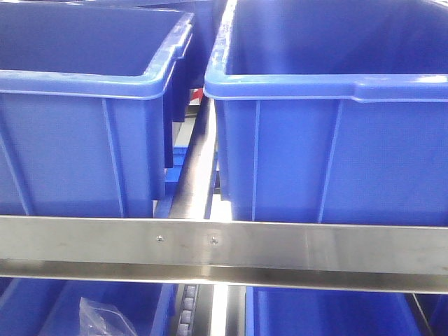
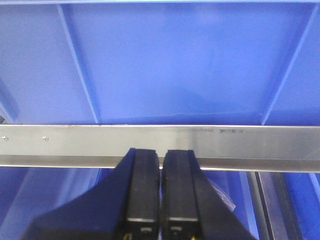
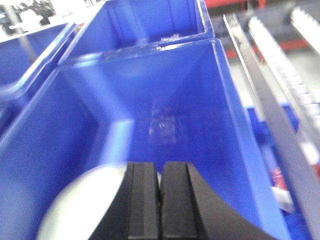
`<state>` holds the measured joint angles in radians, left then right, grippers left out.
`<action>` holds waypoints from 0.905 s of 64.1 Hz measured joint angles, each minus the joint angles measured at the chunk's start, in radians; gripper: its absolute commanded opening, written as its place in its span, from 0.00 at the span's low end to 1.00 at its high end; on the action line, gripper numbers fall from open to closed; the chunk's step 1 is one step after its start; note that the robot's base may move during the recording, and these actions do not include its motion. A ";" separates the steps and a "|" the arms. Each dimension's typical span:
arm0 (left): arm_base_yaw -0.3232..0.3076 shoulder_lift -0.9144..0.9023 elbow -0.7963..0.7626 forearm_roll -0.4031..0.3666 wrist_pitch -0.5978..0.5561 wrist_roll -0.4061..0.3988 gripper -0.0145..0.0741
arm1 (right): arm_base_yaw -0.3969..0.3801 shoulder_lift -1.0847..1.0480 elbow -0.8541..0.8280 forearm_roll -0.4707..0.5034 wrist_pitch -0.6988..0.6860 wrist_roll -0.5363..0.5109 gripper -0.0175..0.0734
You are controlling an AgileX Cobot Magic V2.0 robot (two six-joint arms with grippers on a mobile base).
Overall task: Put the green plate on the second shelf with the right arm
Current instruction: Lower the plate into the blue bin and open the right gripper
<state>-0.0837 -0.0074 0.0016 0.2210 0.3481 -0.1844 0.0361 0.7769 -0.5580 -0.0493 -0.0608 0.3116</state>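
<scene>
In the right wrist view the green plate (image 3: 82, 205) is a pale, blurred disc low in a blue bin (image 3: 220, 125), at the near left end. My right gripper (image 3: 161, 165) hangs over that bin with its jaws pressed together. The left finger (image 3: 142, 200) covers the plate's right part, and I cannot tell whether it touches the plate. My left gripper (image 2: 160, 152) is shut on nothing, pointing at a steel shelf rail (image 2: 250, 142) in front of a blue bin wall (image 2: 175, 65). Neither arm nor the plate appears in the front view.
Two blue bins (image 1: 70, 140) (image 1: 336, 154) stand side by side on the shelf behind a steel rail (image 1: 280, 245). More blue bins sit below, one holding a clear plastic bag (image 1: 105, 315). A clear wrapper (image 3: 162, 125) lies on the bin floor. Rack rails (image 3: 265, 100) run along the right.
</scene>
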 measured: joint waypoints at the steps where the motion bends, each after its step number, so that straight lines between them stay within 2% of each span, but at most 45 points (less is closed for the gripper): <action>1: 0.000 0.000 0.000 0.000 0.000 0.000 0.30 | 0.000 -0.020 0.013 -0.005 0.000 0.000 0.25; 17: 0.000 0.000 0.000 0.000 0.000 0.000 0.30 | 0.000 -0.183 0.146 -0.036 0.002 0.000 0.25; 58: 0.000 0.000 0.000 0.000 0.000 0.000 0.30 | 0.000 -0.204 0.150 -0.038 0.002 0.000 0.25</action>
<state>-0.0837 -0.0074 0.0016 0.2210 0.3481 -0.1844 0.0361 0.5730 -0.4082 -0.0871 -0.0589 0.3116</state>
